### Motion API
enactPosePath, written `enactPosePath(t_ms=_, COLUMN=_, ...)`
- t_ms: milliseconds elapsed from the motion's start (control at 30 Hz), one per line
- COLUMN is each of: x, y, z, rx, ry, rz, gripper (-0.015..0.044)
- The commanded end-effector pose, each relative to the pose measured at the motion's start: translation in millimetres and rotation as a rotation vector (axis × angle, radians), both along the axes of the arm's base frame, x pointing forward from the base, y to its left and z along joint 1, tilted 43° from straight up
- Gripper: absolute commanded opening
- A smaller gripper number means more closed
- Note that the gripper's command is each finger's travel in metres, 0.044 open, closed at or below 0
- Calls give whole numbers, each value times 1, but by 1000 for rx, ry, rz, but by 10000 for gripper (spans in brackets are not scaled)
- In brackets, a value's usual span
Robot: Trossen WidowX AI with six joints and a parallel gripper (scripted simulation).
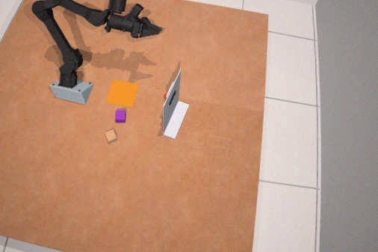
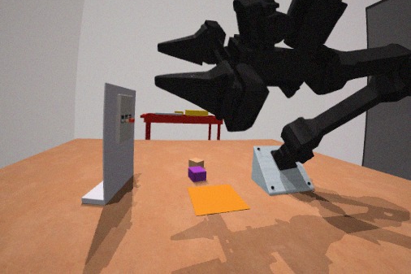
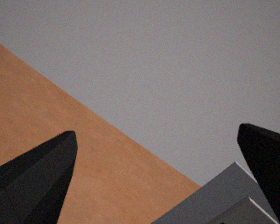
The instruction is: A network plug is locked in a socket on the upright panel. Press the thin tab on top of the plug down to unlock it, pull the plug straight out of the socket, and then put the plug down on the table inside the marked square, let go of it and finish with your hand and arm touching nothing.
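Observation:
The upright grey panel (image 1: 175, 88) (image 2: 118, 147) (image 3: 192, 204) stands on a white foot. A small red plug (image 1: 165, 96) (image 2: 131, 120) sits at the socket plate (image 2: 125, 132) on the panel's robot-facing side; its tab is too small to make out. The marked orange square (image 1: 122, 93) (image 2: 218, 199) lies flat on the table between panel and arm base, with nothing on it. My gripper (image 2: 157, 63) (image 3: 159, 136) is open and empty, high above the table and away from the plug. In the wrist view the panel's corner shows at the bottom right; the plug is not seen there.
A purple block (image 1: 120, 116) (image 2: 197, 174) lies just beside the orange square. A tan block (image 1: 110, 135) (image 2: 196, 163) lies beyond it. The arm's pale base (image 1: 71, 93) (image 2: 280, 176) stands at the other side of the square from the panel. A red table (image 2: 183, 119) stands in the background.

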State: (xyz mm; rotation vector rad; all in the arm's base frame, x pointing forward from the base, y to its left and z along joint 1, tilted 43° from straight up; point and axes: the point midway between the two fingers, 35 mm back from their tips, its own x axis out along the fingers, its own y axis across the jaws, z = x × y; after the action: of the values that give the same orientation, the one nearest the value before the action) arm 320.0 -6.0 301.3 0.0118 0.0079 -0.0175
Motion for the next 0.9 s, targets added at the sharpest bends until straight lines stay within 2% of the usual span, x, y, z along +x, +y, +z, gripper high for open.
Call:
enactPosePath(t_ms=0, x=0, y=0, z=-1, rx=-4, ry=1, rz=-2, gripper=374)
enactPosePath(t_ms=267, x=11, y=-20, z=-54, rx=-196, ry=73, rz=-81, gripper=164)
enactPosePath(t_ms=867, x=-14, y=-64, z=-174, rx=-663, ry=317, rz=-213, gripper=156)
